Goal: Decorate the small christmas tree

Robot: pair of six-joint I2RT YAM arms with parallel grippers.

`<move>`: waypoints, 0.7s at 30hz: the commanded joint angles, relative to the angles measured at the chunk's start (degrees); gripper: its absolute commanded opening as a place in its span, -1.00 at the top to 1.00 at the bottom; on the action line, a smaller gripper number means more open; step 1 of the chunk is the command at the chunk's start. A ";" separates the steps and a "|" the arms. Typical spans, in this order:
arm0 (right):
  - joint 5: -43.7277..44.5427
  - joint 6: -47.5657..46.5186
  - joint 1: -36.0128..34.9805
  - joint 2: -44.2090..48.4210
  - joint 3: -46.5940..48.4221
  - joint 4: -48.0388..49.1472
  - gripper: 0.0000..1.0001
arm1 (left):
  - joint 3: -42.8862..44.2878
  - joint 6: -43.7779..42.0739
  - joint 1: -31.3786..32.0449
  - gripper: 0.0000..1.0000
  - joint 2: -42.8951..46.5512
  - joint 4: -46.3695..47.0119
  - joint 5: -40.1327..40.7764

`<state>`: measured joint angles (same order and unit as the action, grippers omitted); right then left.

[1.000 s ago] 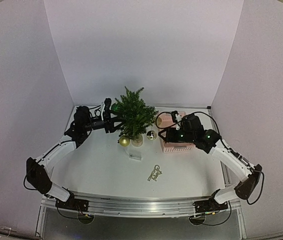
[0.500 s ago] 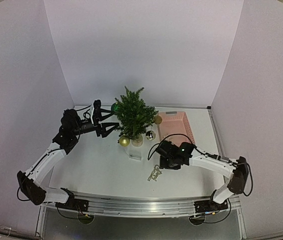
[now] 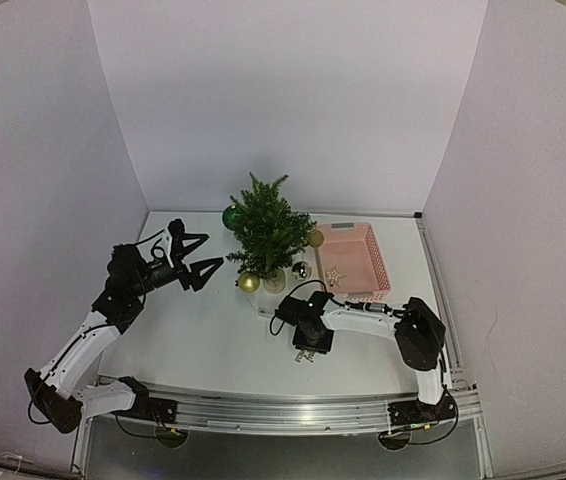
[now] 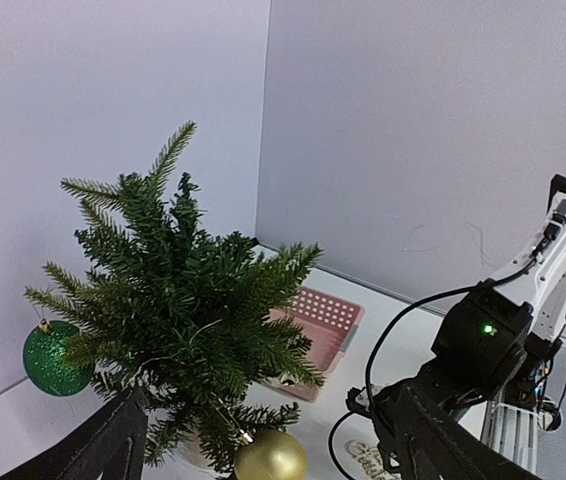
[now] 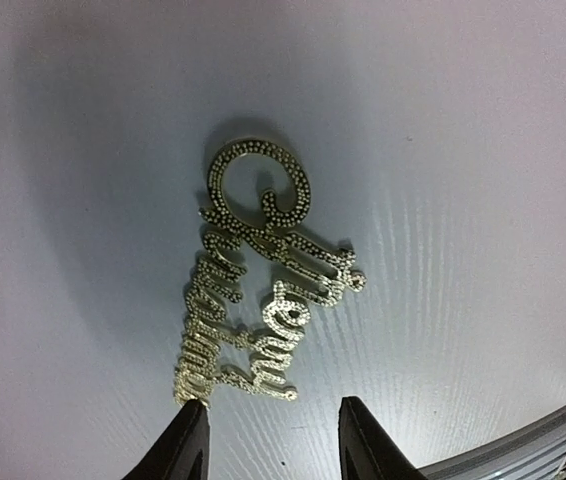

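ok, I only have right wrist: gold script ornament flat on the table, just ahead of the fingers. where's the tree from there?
Observer: The small christmas tree stands farther back toward the rear wall, slightly left of the right fingers.
Operator: and is the left arm on the tree?
Observer: No. The left fingers are spread wide and empty, off the tree's left side, short of the branches.
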<state>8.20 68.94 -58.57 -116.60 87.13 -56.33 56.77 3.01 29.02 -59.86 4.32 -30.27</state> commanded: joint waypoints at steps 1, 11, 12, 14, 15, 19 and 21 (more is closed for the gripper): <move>-1.91 2.79 1.32 -5.00 2.97 0.96 0.27 | -1.03 0.93 -1.23 -0.71 0.21 2.99 4.10; 2.51 7.31 1.62 -1.42 -1.25 2.41 0.45 | 1.62 2.19 -2.30 -0.72 -2.80 0.86 2.84; 2.55 7.05 1.71 -1.31 -1.19 2.49 0.44 | 1.80 2.25 -2.30 -0.72 -3.08 0.92 2.70; 3.08 6.97 1.91 -0.30 -1.53 2.54 0.43 | 2.28 2.58 -2.29 -0.71 -3.58 1.08 2.28; 3.61 7.36 1.89 0.71 -1.96 2.57 0.41 | 2.33 2.79 -2.36 -0.71 -3.69 1.10 2.12; 4.98 8.65 1.91 4.72 -4.37 3.06 0.36 | 2.16 3.00 -2.48 -0.71 -3.63 1.08 2.02; 5.12 8.56 1.88 5.70 -5.20 3.53 0.32 | 1.80 3.07 -2.48 -0.71 -3.42 1.37 1.92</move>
<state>10.75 75.65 -56.91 -116.36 83.22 -53.04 56.23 5.04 26.90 -63.70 4.49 -27.42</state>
